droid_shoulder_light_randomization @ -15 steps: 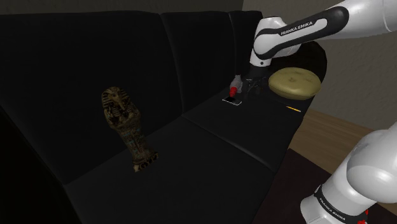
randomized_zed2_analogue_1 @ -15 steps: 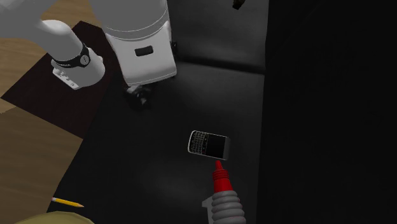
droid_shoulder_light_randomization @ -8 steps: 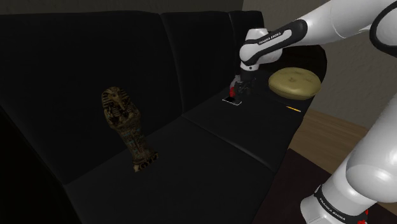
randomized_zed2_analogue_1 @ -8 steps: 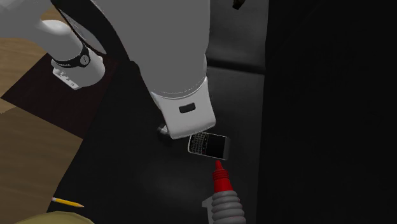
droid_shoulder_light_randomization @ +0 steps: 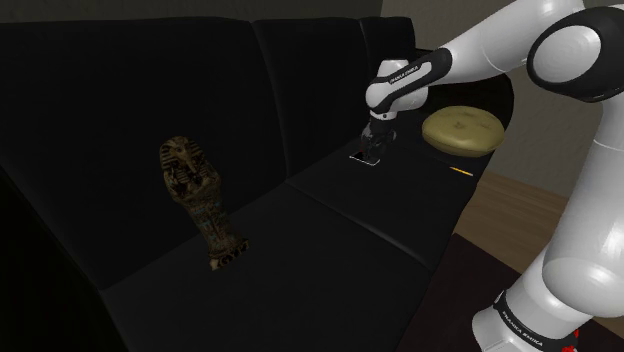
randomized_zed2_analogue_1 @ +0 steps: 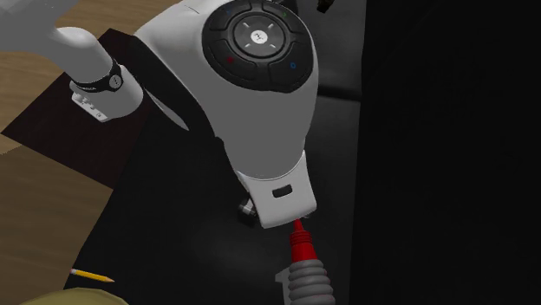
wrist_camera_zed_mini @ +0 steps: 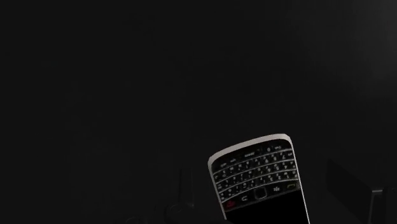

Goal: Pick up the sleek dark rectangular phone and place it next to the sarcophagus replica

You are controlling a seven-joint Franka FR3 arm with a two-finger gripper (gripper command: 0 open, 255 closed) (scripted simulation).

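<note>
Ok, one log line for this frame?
phase: pre-grasp | gripper: over phone | phone: flat on sofa seat, unlifted | sarcophagus replica: same sofa, apart from phone

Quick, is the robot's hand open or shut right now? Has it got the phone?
Gripper: open. The jaws stand apart on either side of the phone and are not holding it.

The name FRANKA EMIKA stands on the arm's dark forearm band (droid_shoulder_light_randomization: 404,72) and on its base collar (droid_shoulder_light_randomization: 521,322)

One phone (wrist_camera_zed_mini: 257,181), one sarcophagus (droid_shoulder_light_randomization: 200,200) (pencil (randomized_zed2_analogue_1: 91,276) too)
</note>
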